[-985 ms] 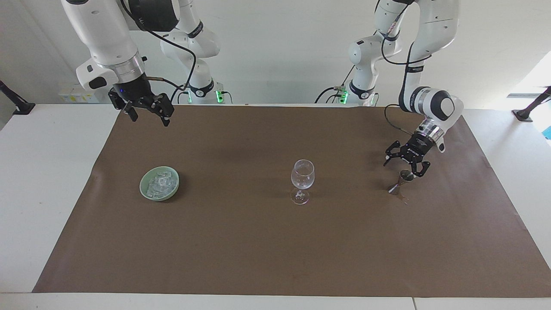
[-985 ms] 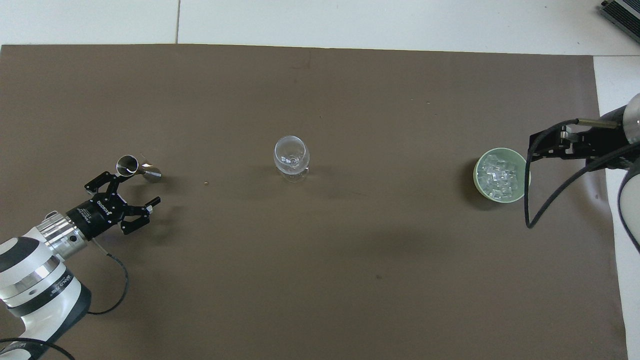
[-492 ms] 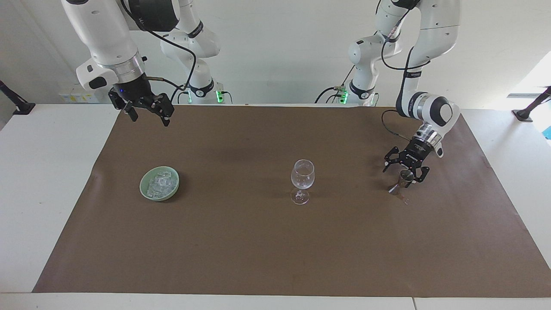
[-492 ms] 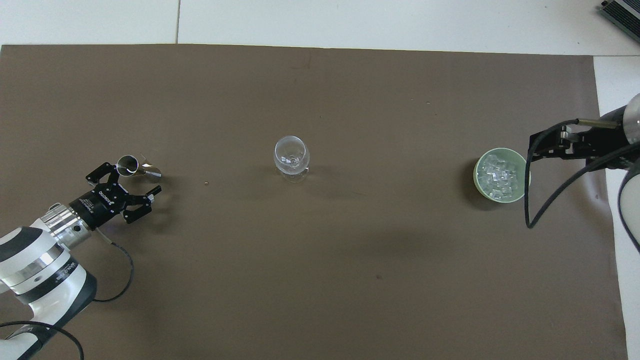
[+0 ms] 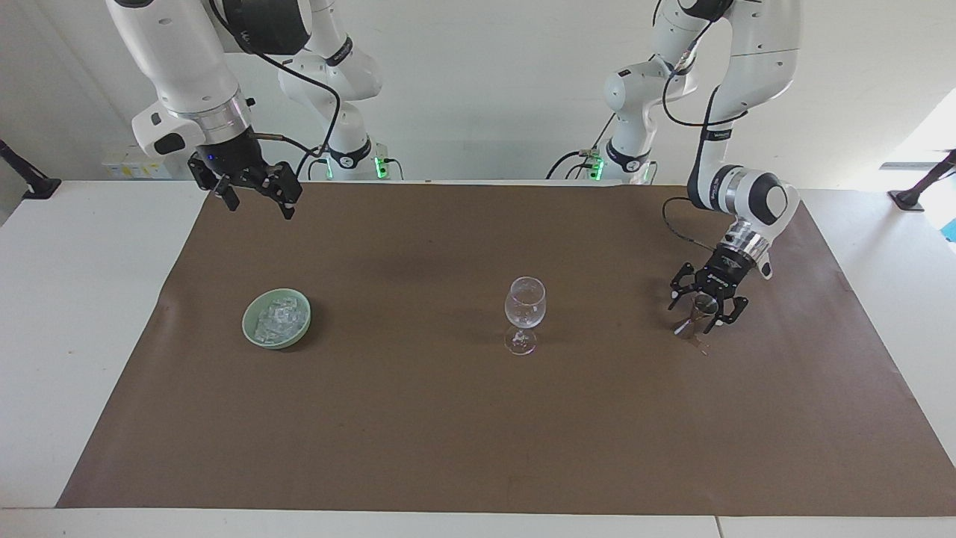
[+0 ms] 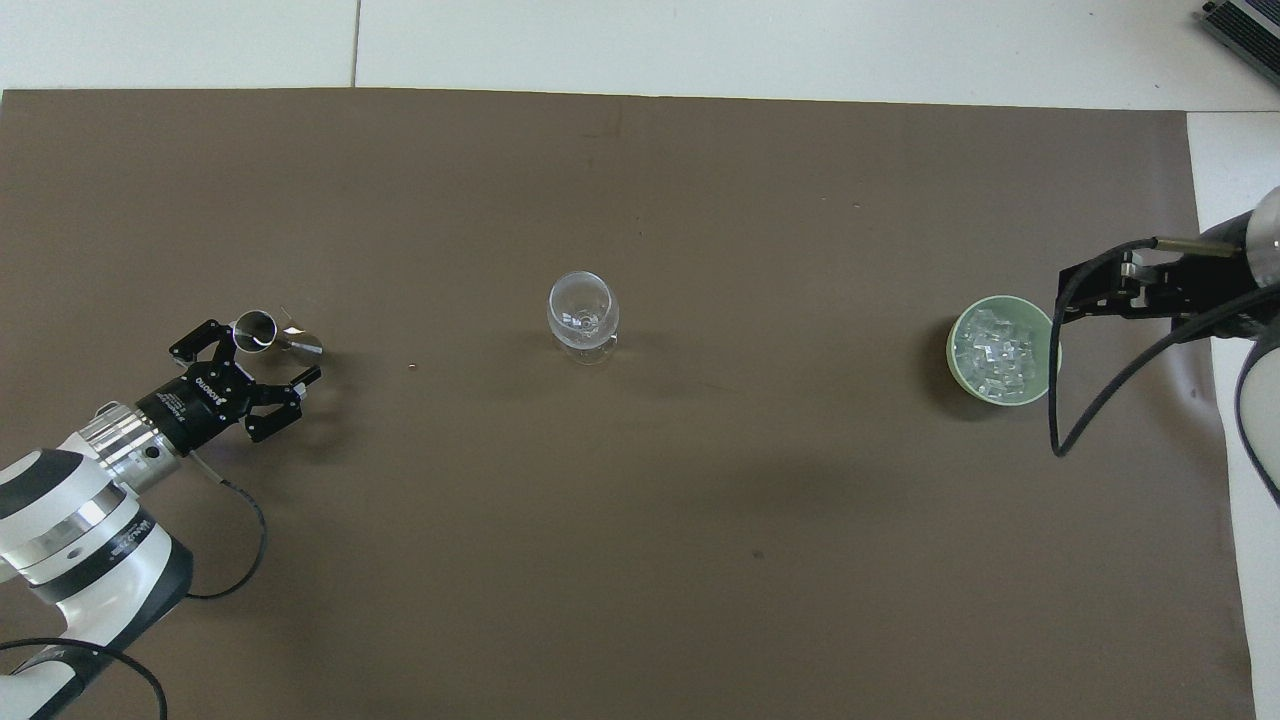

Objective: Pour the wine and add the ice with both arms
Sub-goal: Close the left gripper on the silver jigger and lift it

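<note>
1. Right arm: waits. Its jaws hang spread and empty over the edge of the brown mat at the robots' end of the desk.

2. Ice: small clear cubes heaped in a green bowl, well apart from and below the right jaws. Expect them to be hard, light and slick, and probably wet. A single cube should be pinched across two flat faces. The bowl wall limits a sideways approach, so a descent from above is indicated.

3. Wine glass: stands upright between the two sets of jaws, clear of both. It looks empty. It is thin-walled, top-heavy on a narrow stem and easily tipped. It is the receiving vessel, so nothing needs to grip it.

4. Metal jigger: an hourglass-shaped measure, upright directly between the left jaws, which are open on either side of its upper cup. Contact cannot be confirmed. It is rigid, light and smooth. The narrow waist or just above it gives the surest seat. Its contents cannot be seen.

5. Obstructions: nothing lies on the mat between the jigger and the glass, or between the bowl and the glass.
</note>
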Available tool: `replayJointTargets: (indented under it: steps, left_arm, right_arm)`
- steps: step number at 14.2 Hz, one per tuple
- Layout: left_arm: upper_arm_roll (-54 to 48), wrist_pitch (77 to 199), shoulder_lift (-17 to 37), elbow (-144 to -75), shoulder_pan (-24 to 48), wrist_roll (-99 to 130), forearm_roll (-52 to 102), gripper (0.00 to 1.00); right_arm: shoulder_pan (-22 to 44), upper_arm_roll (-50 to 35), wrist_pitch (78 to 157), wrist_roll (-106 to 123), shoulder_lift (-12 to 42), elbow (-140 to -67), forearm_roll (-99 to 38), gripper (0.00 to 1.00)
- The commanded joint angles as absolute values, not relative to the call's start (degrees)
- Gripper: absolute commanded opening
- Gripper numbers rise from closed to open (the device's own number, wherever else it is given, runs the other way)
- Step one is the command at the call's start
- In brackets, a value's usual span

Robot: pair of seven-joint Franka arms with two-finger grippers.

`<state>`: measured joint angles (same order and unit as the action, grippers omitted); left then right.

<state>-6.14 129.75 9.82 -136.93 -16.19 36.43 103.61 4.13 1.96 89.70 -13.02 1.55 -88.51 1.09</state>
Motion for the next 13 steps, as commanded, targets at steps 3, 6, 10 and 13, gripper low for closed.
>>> replayJointTargets:
  steps: [3, 6, 10, 13]
  left_arm:
    - [-5.80, 130.87, 10.72, -136.14, -15.29, 35.33, 105.47, 0.63]
    - [-5.71, 130.96, 10.72, -136.23, -15.29, 35.33, 105.47, 0.52]
    - [-5.71, 131.13, 10.72, -136.14, -15.29, 35.42, 105.56, 0.41]
    - [-5.71, 131.48, 10.81, -136.14, -15.29, 35.42, 106.08, 0.32]
  right_arm:
    - [3.78, 1.85, 89.91, -11.78, 0.53, -89.74, 0.00, 1.00]
    - [3.78, 1.85, 89.91, -11.78, 0.53, -89.74, 0.09, 1.00]
    - [3.78, 1.85, 89.91, -11.78, 0.53, -89.74, 0.00, 1.00]
    - [3.78, 1.85, 89.91, -11.78, 0.53, -89.74, 0.00, 1.00]
